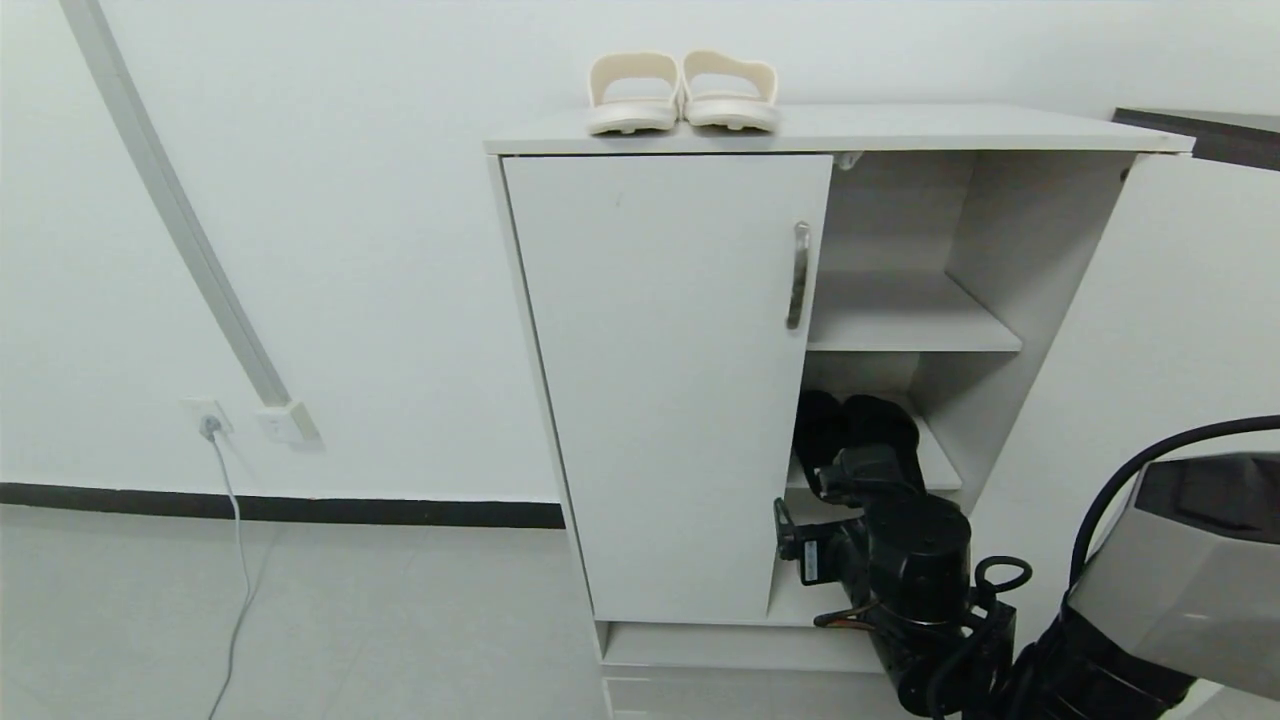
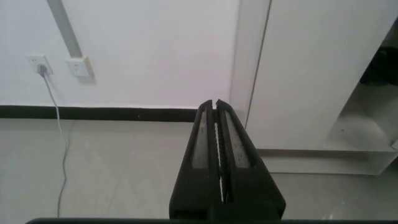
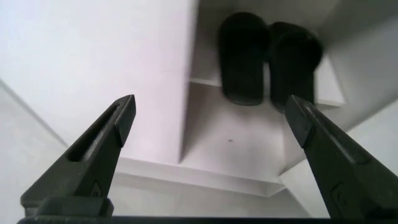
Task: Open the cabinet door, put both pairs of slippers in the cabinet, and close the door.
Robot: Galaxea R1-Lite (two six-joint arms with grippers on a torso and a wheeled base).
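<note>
A pair of cream slippers [image 1: 683, 95] stands on top of the white cabinet [image 1: 950, 128]. The cabinet's left door [image 1: 670, 400] is shut, and its right door [image 1: 1180, 320] is swung wide open. A pair of black slippers [image 1: 860, 420] [image 3: 267, 56] lies side by side on the middle shelf. My right gripper [image 1: 848, 468] [image 3: 211, 109] hangs just in front of that shelf, open, with nothing between its fingers. My left gripper [image 2: 216, 106] is shut on nothing, held level, well back from the cabinet.
An upper shelf [image 1: 910, 320] sits above the black pair, a lower shelf [image 3: 236, 146] below it. A metal handle [image 1: 797, 275] runs down the shut door's edge. A wall socket [image 1: 205, 413] with a hanging cable [image 1: 238, 560] is at left over open floor.
</note>
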